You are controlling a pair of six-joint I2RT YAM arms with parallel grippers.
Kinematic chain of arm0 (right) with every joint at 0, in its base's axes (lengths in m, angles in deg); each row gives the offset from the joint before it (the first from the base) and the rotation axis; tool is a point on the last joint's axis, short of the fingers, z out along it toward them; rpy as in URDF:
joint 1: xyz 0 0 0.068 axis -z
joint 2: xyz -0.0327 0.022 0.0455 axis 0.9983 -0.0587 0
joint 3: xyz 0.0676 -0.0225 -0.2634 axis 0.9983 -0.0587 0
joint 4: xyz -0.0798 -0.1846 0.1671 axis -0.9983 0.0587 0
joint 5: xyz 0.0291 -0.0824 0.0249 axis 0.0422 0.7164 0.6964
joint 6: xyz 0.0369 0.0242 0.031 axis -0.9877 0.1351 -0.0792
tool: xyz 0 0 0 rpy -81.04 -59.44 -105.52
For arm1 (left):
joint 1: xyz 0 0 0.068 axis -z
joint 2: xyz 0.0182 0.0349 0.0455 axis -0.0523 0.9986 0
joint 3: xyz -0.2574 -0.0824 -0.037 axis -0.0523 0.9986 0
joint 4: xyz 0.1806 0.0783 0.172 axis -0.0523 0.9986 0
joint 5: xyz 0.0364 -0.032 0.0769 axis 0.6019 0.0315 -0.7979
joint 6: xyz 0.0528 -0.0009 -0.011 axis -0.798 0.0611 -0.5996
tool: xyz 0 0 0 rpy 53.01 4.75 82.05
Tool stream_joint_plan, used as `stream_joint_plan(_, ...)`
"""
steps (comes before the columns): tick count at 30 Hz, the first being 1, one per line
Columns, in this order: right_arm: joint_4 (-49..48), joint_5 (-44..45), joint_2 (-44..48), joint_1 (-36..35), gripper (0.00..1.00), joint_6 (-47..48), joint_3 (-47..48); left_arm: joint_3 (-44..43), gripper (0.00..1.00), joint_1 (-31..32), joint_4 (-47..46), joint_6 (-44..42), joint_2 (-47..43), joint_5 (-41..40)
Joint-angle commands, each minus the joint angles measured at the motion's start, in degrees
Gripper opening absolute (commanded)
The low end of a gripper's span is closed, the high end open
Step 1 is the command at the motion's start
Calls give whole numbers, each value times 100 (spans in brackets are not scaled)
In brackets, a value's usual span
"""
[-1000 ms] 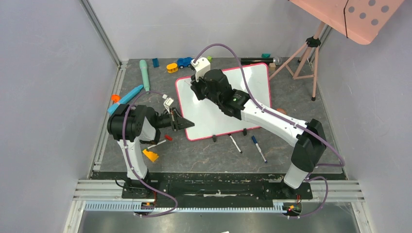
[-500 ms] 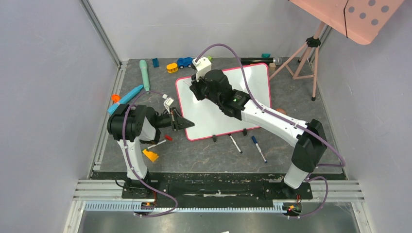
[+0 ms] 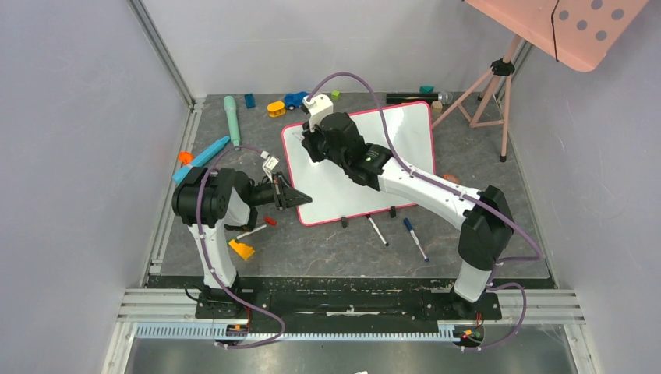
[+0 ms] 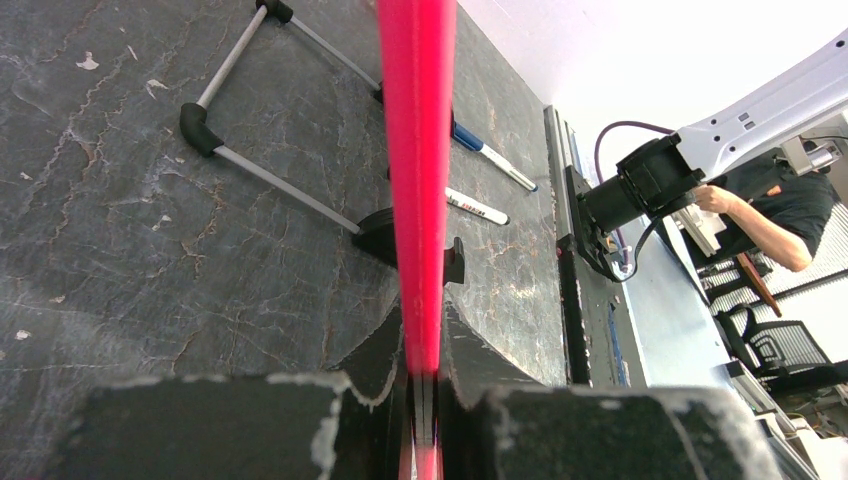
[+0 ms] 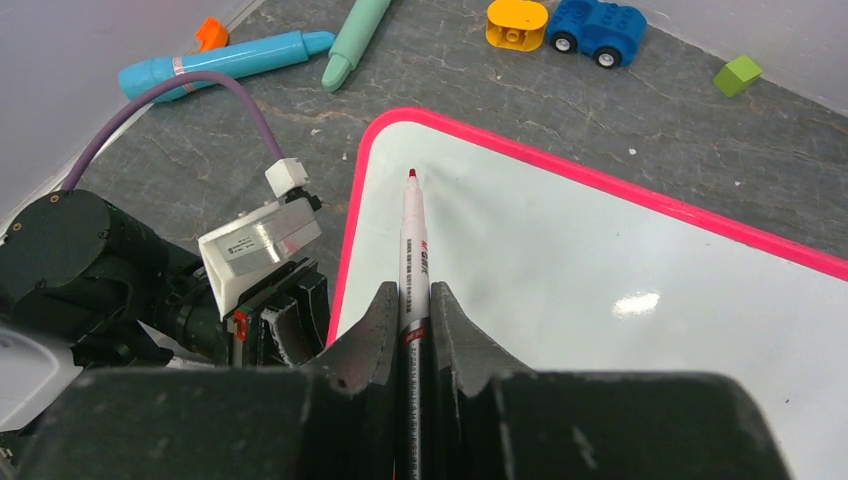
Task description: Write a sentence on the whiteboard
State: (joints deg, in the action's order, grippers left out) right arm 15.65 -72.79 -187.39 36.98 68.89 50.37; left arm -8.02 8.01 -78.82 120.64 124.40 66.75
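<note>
The whiteboard (image 3: pixel 405 136) is standing propped at a tilt in the middle of the table (image 3: pixel 312 249), its face blank with no writing showing yet. The left gripper (image 3: pixel 300 198) is pinching the board's left edge, jaws closed tight on the red frame and steadying it. The right gripper (image 5: pixel 413 300) is clamping a red marker (image 5: pixel 414 235) between narrow jaws. The uncapped tip is pointing at the board's top left corner, just inside the frame; whether it is touching the surface I cannot tell. The step in hand is looking like the first stroke. To do it well, the right arm should be pressing the tip lightly and squarely to the face, since too hard a push is likely tipping the board back or skidding the tip. Starting this near the corner is leaving room for a full line, so strokes should be running rightward, level with the top frame. The left grip should be holding firm, as the board is likely shifting otherwise
</note>
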Motion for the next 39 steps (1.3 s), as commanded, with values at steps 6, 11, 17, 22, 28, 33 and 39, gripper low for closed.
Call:
stream_joint_plan(6,-135,219,-130,15,0,-17,329,-5,2,52,-257,-407,99,57)
stream_joint_plan(11,-134,311,-180,10,0,-13,338,-6,2,52,-256,-419,92,58)
stream_joint_plan(17,-108,352,-213,16,0,-25,332,-3,2,52,-256,-413,106,59)
stream_joint_plan(22,-73,375,-222,12,0,-33,301,-8,2,55,-256,-416,96,60)
stream_joint_plan(28,-46,375,-139,10,0,-56,125,-6,2,52,-256,-417,92,57)
stream_joint_plan(33,-46,344,-40,16,0,-101,-75,-8,2,52,-256,-418,92,57)
stream_joint_plan(39,-45,266,102,15,0,-161,-302,-8,2,52,-256,-419,95,64)
